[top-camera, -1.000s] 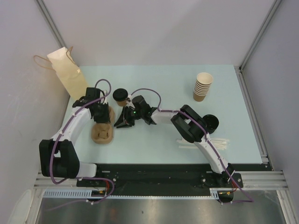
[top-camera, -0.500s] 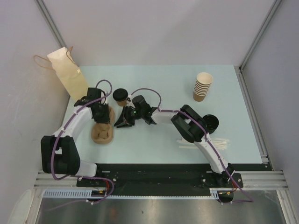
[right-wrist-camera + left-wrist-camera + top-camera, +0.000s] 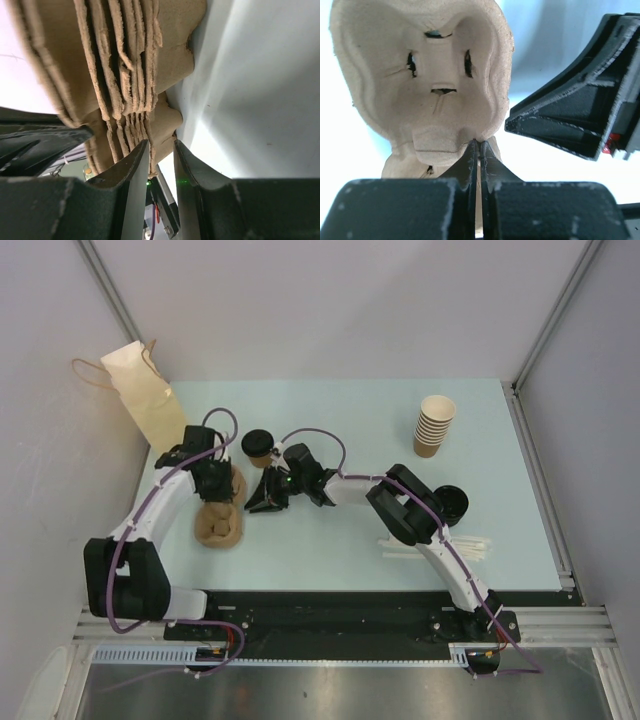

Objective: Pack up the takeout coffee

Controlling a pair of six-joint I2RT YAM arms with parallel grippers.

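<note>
The takeout coffee (image 3: 258,444), a tan cup with a black lid, stands upright at the table's middle left. Just in front of it lies a stack of brown pulp cup carriers (image 3: 218,526). My left gripper (image 3: 214,496) is over the stack's far end, shut on the rim of the top carrier (image 3: 420,75); its jaws (image 3: 477,142) are pressed together on the thin edge. My right gripper (image 3: 262,502) is at the stack's right side. In the right wrist view its jaws (image 3: 160,145) stand narrowly apart on an edge of the lower carriers (image 3: 115,60).
A tan paper bag (image 3: 147,395) stands at the far left corner. A stack of lidless paper cups (image 3: 433,425) stands at the far right. Loose black lids (image 3: 452,502) and white sticks (image 3: 440,550) lie beside the right arm.
The left arm's lower links shifted slightly; both grippers, the carriers and the coffee cup stay where they were.
</note>
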